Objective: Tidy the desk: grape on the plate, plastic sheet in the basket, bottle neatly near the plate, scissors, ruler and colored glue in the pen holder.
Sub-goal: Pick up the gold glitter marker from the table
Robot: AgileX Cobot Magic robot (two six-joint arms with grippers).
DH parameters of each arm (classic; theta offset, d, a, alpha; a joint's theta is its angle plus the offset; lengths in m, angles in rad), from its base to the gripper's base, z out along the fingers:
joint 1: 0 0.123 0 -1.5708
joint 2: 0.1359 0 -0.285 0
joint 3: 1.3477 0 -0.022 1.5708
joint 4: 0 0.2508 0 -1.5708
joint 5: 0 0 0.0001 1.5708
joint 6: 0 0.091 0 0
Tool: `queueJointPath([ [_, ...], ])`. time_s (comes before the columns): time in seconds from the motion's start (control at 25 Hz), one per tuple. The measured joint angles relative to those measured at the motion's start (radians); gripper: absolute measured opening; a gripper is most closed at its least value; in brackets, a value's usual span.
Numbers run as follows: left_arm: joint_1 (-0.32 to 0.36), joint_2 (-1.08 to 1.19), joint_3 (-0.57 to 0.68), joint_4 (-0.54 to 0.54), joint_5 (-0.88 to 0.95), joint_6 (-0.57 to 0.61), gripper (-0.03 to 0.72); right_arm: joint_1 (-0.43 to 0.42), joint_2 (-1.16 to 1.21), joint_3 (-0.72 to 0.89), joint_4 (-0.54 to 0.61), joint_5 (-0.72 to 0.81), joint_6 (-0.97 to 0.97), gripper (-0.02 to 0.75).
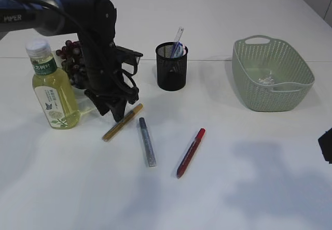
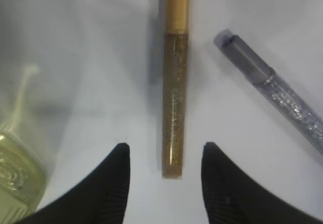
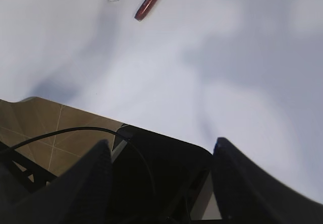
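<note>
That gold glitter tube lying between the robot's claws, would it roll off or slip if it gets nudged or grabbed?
The gold glitter tube looks round and slim, so a sideways nudge would probably roll it across the smooth white table. Its surface seems glossy, so it may slip unless the left gripper closes squarely across it. It looks rigid, unlikely to bend.

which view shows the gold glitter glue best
The left wrist view: the gold glitter glue lies full length, close up, between the open left gripper tips. The exterior view shows it small, partly behind the arm. The right wrist view misses it.
</note>
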Motion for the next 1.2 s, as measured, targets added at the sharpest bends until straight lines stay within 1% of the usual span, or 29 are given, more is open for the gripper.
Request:
queueJointPath([
  [0.24, 0.0, 0.038, 0.0, -0.006, -0.007, 0.0, 0.335, 0.0, 0.0, 0.0, 0.0, 0.002, 0.0, 0.49],
  [0.68, 0.0, 0.038, 0.0, -0.032, -0.023, 0.0, 0.328, 0.0, 0.0, 0.0, -0.002, 0.002, 0.002, 0.49],
  [0.92, 0.0, 0.038, 0.0, -0.061, -0.048, -0.001, 0.301, 0.0, 0.0, 0.0, -0.002, 0.002, 0.002, 0.49],
  [1.2, 0.0, 0.058, 0.0, -0.071, -0.06, -0.001, 0.297, 0.0, 0.0, 0.0, -0.002, 0.002, 0.002, 0.49],
])
